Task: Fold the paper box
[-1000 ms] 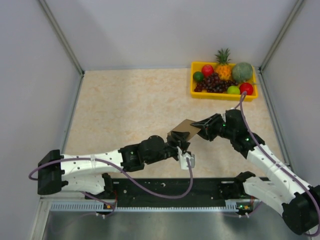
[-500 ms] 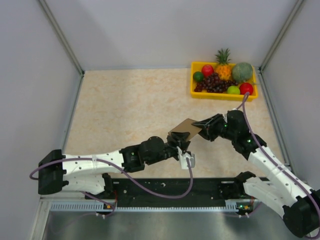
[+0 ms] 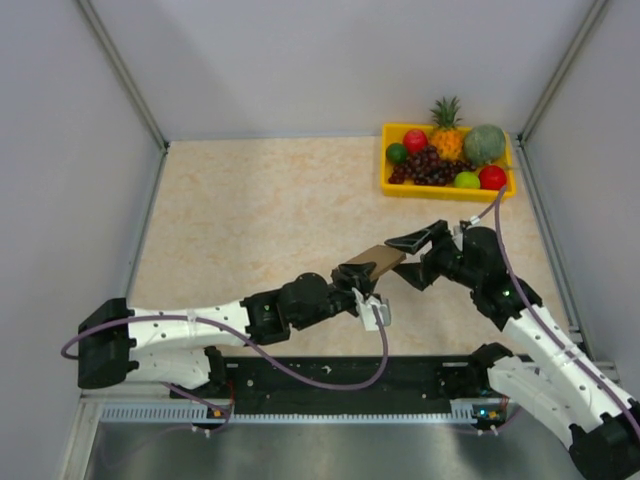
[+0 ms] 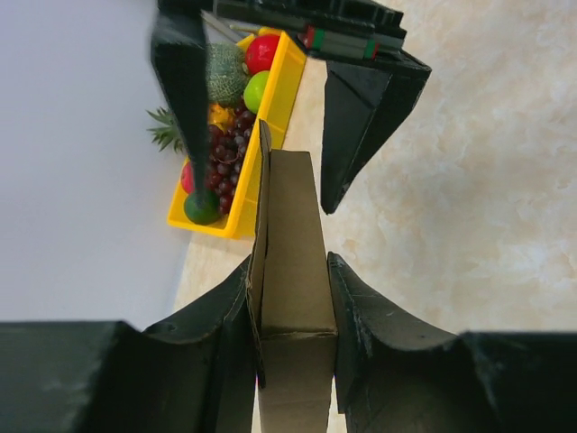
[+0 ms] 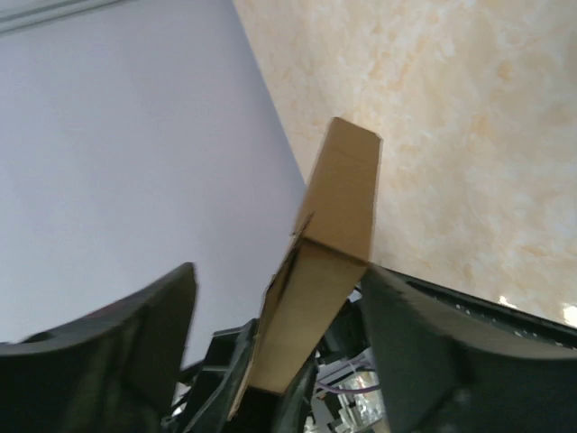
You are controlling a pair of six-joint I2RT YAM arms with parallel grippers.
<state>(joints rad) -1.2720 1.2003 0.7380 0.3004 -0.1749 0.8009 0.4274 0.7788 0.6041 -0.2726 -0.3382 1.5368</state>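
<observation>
Above the table (image 3: pixel 250 200), right of centre, the paper box (image 3: pixel 372 262) is held tilted and appears clear of the surface. It is plain brown cardboard, a slim rectangular sleeve with sharp creases. It is judged light, stiff along its panels and easily crushed across the hollow, so grip belongs on the flat faces near a crease. The left gripper (image 3: pixel 358 282) clamps the near end, pads on opposite faces. The right gripper (image 3: pixel 408 258) stands wide, its fingers either side of the far end, not touching it. A thin flap (image 4: pixel 262 180) stands along one long edge.
</observation>
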